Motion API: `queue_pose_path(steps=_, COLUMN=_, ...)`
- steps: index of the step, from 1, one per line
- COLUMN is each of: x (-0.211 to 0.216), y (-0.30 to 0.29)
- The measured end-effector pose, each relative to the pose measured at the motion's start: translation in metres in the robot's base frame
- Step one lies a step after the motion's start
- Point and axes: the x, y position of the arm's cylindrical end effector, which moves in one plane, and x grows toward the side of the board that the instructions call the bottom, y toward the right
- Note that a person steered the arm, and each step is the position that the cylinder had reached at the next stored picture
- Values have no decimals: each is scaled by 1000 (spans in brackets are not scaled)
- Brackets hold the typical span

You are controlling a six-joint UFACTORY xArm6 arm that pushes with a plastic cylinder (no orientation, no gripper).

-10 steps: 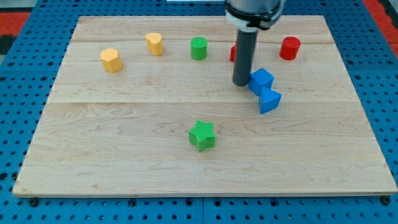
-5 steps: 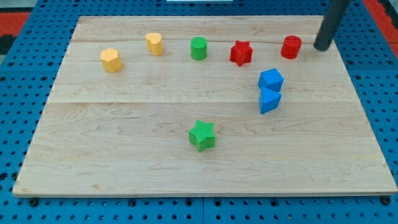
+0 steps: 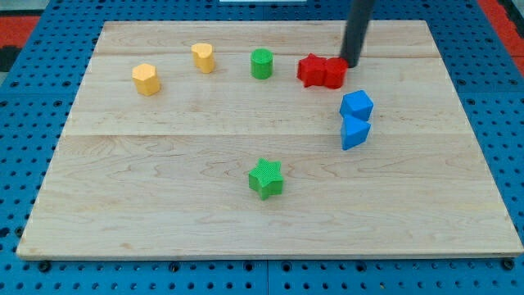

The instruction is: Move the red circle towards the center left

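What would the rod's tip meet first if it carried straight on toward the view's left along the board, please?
Most likely the red circle: my tip sits at its right edge, apparently touching. The circle itself is pressed against the red star, and the green cylinder lies further left.

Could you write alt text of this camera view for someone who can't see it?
A dark rod's tip touches the right side of a red circle pressed against a red star near the top of a wooden board. Two blue blocks sit below them; a green star, green cylinder and two yellow blocks lie farther left.
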Motion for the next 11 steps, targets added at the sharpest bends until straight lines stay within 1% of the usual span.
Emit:
queue_pose_path(steps=1, x=40, y=-26)
queue_pose_path(steps=2, x=44, y=-50)
queue_pose_path(steps=3, x=65, y=-47)
queue_pose_path(steps=4, x=80, y=-32)
queue_pose_path(steps=5, x=112, y=-55)
queue_pose_path(steps=6, x=113, y=-126)
queue_pose_path(steps=7, x=114, y=-169)
queue_pose_path(steps=8, x=87, y=-166)
queue_pose_path(steps=9, x=89, y=-202)
queue_pose_path(steps=10, x=127, y=-211)
queue_pose_path(steps=11, x=145, y=-141)
